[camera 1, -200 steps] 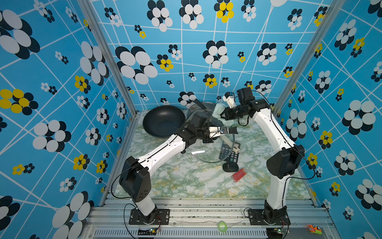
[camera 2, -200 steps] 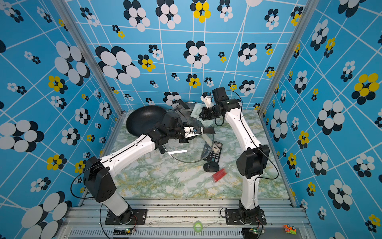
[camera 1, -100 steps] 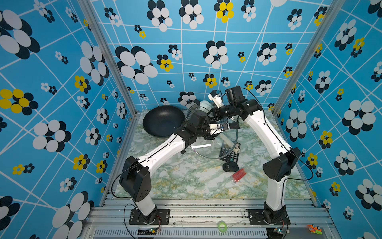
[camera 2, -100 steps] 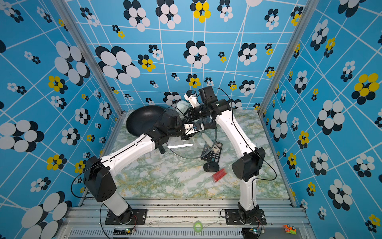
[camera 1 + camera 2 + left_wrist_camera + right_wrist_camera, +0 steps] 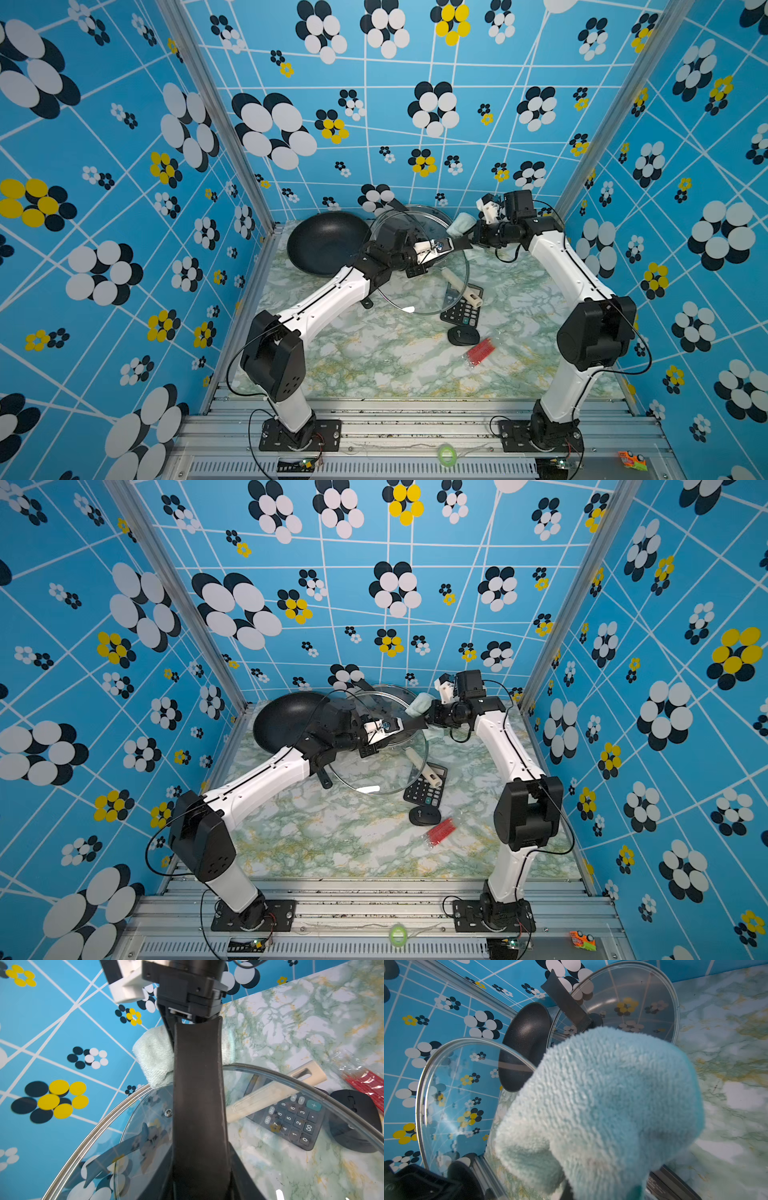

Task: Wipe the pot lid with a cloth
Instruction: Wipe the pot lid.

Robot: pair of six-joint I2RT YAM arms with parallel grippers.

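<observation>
The pot lid (image 5: 415, 291) (image 5: 374, 771) is a large glass disc with a steel rim, held tilted above the marble table. A long black handle strip (image 5: 199, 1088) crosses it. My left gripper (image 5: 434, 247) (image 5: 386, 726) (image 5: 200, 1188) is shut on that strip. The cloth (image 5: 461, 224) (image 5: 419, 704) (image 5: 153, 1059) is a bunched mint-green rag touching the lid's far right rim. My right gripper (image 5: 471, 237) is shut on it. In the right wrist view the cloth (image 5: 602, 1105) fills the frame and hides the fingers, with the lid (image 5: 463, 1095) beside it.
A black pan (image 5: 324, 243) lies at the back left. A second glass lid (image 5: 428, 212) (image 5: 633, 1001) leans on the back wall. A calculator (image 5: 463, 309), a beige utensil handle (image 5: 459, 286), a black mouse (image 5: 463, 336) and a red packet (image 5: 480, 352) lie right of centre.
My right gripper swept the cloth left across the lid's far side, then back right to the rim. The left arm kept its hold and shifted the lid slightly.
</observation>
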